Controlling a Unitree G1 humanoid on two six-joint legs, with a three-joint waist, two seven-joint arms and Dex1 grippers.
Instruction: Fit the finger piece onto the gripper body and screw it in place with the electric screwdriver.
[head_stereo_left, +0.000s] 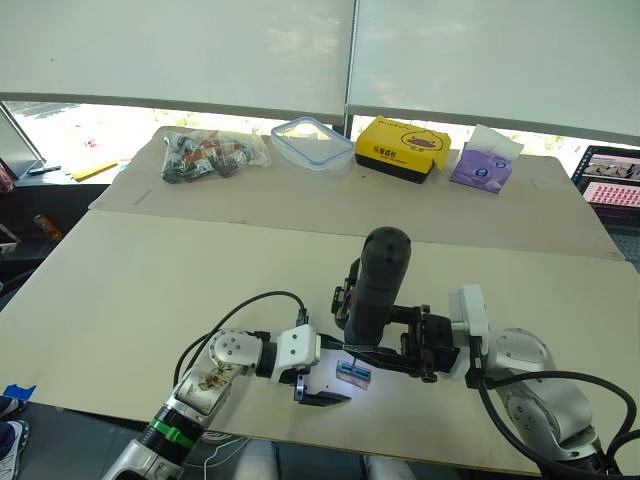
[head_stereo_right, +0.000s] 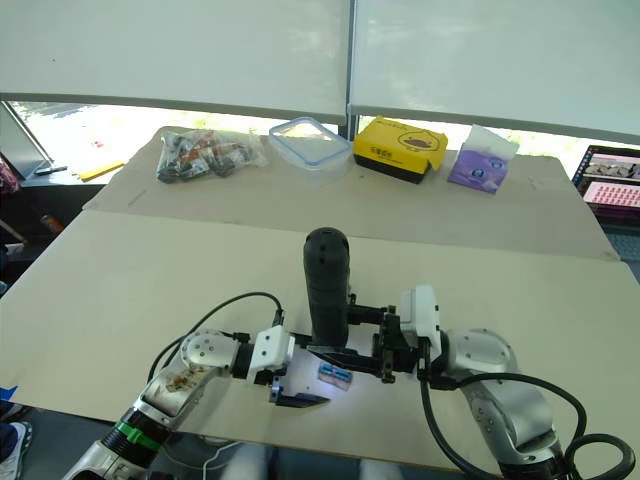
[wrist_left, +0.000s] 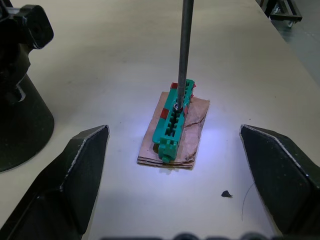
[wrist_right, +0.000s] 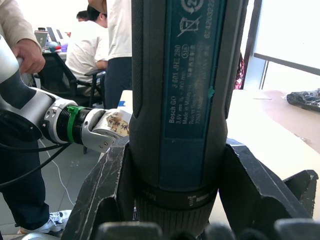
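Observation:
The electric screwdriver (head_stereo_left: 378, 280) stands upright near the table's front edge, with my right gripper (head_stereo_left: 405, 340) shut around its thick black barrel (wrist_right: 180, 100). Its thin metal bit (wrist_left: 184, 50) comes down onto a small green toothed part on a brown rectangular block (wrist_left: 175, 122). My left gripper (wrist_left: 172, 130) is open, its fingers (wrist_left: 75, 170) wide apart on either side of that block, not touching it. The gripper body (wrist_left: 20, 100), black with a round base, stands just beyond the block, behind the screwdriver (head_stereo_left: 345, 297). The finger piece is on the gripper body.
Along the table's far side lie a bag of small parts (head_stereo_left: 205, 155), a clear plastic container (head_stereo_left: 312, 142), a yellow box (head_stereo_left: 400, 148) and a purple tissue pack (head_stereo_left: 483, 160). The table's front edge (head_stereo_left: 400, 455) is close below the grippers. People stand on the near side of the table.

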